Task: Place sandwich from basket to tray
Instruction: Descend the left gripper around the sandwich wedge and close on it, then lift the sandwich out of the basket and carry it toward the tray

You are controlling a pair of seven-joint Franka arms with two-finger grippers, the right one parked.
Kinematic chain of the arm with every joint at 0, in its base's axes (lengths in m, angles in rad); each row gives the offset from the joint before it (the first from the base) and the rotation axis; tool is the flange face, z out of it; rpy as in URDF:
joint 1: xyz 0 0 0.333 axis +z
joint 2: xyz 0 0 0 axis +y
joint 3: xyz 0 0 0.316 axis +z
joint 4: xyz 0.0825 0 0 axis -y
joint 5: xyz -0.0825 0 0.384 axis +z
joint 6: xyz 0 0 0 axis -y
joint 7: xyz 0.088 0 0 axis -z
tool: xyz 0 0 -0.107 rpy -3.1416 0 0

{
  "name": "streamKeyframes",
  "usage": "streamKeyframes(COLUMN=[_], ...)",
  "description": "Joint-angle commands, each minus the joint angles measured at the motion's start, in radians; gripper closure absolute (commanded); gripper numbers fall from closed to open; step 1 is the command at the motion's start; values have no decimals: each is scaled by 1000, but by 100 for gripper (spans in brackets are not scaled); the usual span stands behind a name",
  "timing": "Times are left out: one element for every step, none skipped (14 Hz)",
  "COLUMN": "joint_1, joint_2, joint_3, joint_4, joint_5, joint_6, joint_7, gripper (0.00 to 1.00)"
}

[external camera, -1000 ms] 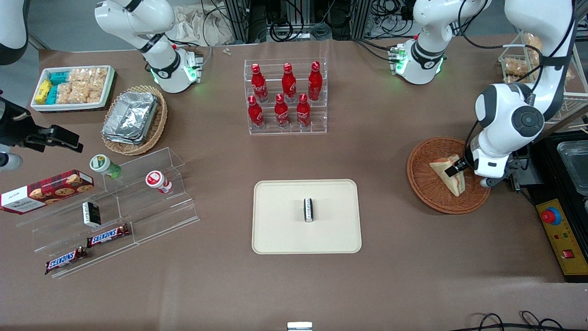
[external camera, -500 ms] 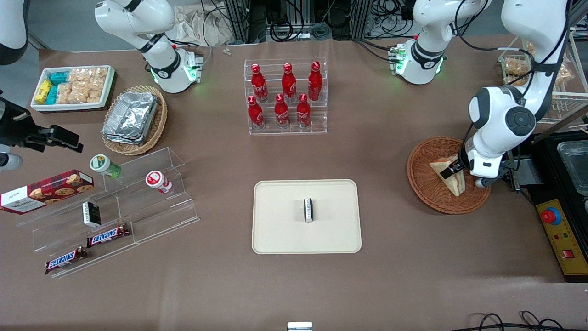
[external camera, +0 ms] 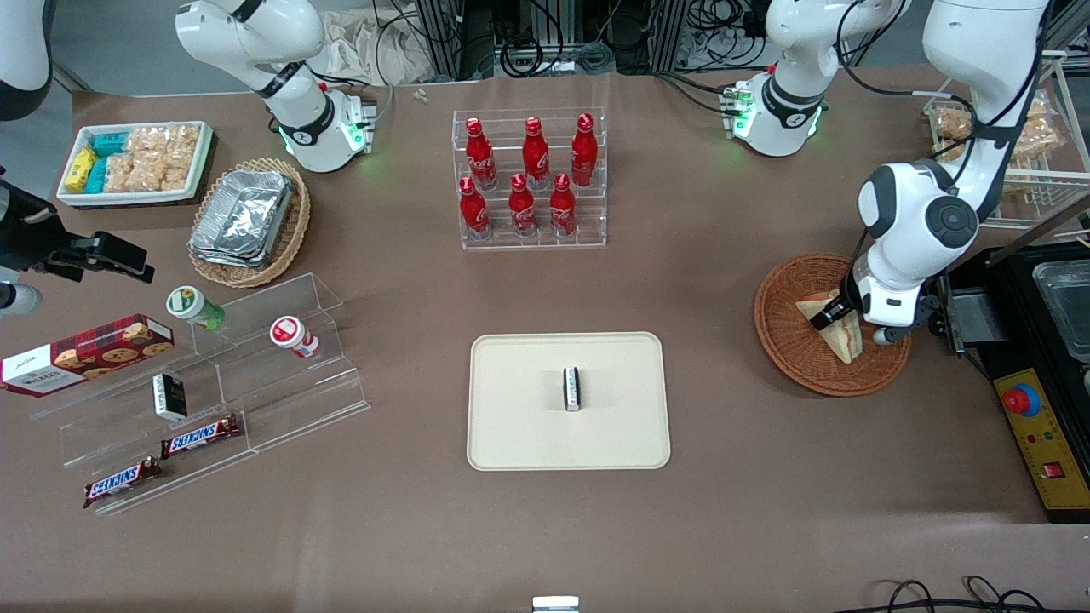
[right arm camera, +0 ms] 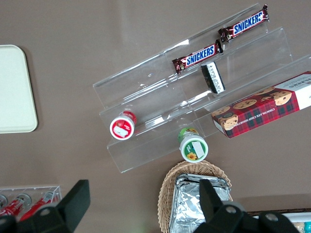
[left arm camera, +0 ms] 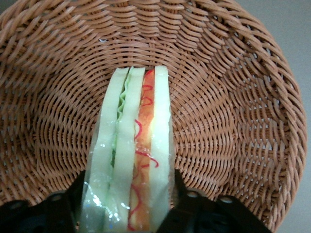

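Observation:
The sandwich, a wrapped wedge of white bread with red and green filling, lies in the round reddish-brown wicker basket toward the working arm's end of the table. My left gripper is down in the basket, closing on the sandwich. In the left wrist view the sandwich stands on edge between my two black fingers, which are closing on both of its bread faces, with the basket's weave around it. The cream-beige tray lies at the table's middle.
A small black-and-white packet stands at the tray's centre. A clear rack of red bottles is farther from the camera than the tray. A black control box with a red button sits beside the basket. A white wire rack stands farther back.
The left arm's elbow and wrist have shifted a little toward the tray and farther from the camera. The gripper is closing on the sandwich, which is still in the basket.

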Motion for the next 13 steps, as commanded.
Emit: streamKeyframes(joint_1=[7,5,4,4,2,-1,-5,-5,-5,-5,-7,-7,-7], joint_2=[-31,-45,-54,-68,-87,-113,-143,-163,-175,-184,-186,-177,-157], joint_3=[-9,-10,-10,-12,-13,-16,-19,-35,-65,-102,-134,-172,-211], joint_4=[-31,-29,-26,-23,-20,-19,-8,17,58,110,173,266,366], joint_5=[5,5,5,6,6,11,12,12,12,12,11,9,6], joint_6=[38,32,13,-21,-47,-66,-98,-148,-206,-275,-353,-464,-582], joint_7=[-8,-13,-13,1,4,2,7,24,31,31,31,36,50], gripper=[100,100,100,100,100,100,100,100,100,100,100,100,100])
